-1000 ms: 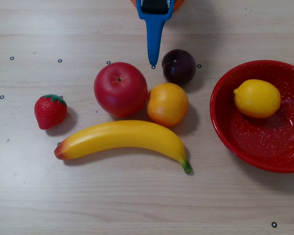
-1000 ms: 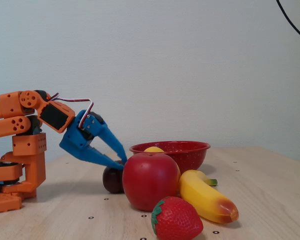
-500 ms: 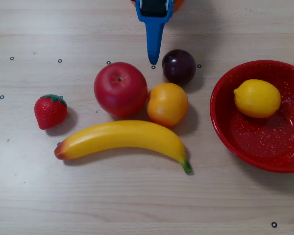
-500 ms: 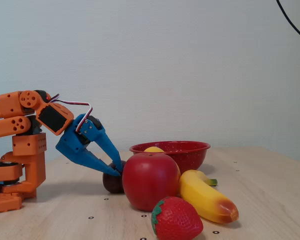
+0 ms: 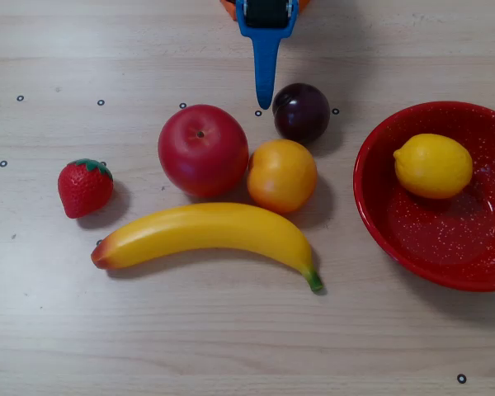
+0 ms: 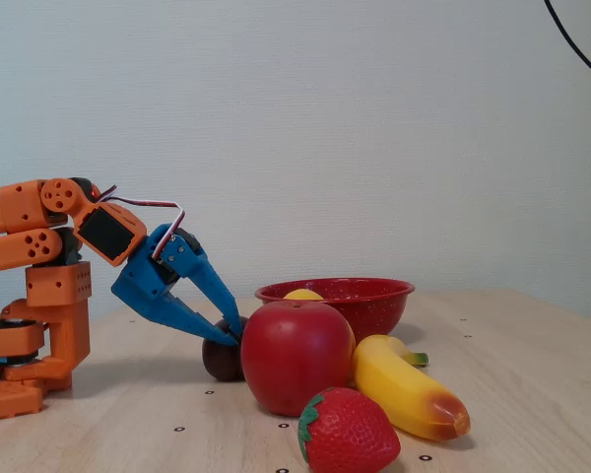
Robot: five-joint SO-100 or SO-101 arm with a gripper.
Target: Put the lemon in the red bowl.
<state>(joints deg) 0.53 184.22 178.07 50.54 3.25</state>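
Slightly shifted since a second ago is the blue two-finger gripper [image 5: 265, 103]: in the overhead view its tip has been carried a little to the right and back toward the far edge, while every fruit is found where it was. The small plain-yellow oval plastic lemon [image 5: 433, 166] is seen resting inside the large glossy red speckled bowl [image 5: 379, 223], toward its far left side, so the task is judged to be done and nothing is left to be carried. On the pale wooden worktop [image 5: 231, 338] the round red apple [image 5: 202, 149], the orange-yellow round fruit [image 5: 281, 176], the long yellow banana [image 5: 206, 233], the red strawberry [image 5: 85, 186] and the dark purple plum [image 5: 301, 112] are left in a loose cluster to the left of the bowl, untouched as distractors. The gripper tip is seen just left of the plum.

From the fixed view the orange arm [image 6: 39, 286] is shown folded low at the left, its wrist angled downward. The gripper [image 6: 231, 333] is held with a gap between its fingers, pinching nothing, its tips close against the plum [image 6: 220, 362], which is partly hidden behind the apple [image 6: 296, 357]; contact cannot be told. Only the lemon's top [image 6: 302, 295] is visible over the bowl's rim [image 6: 374, 288].
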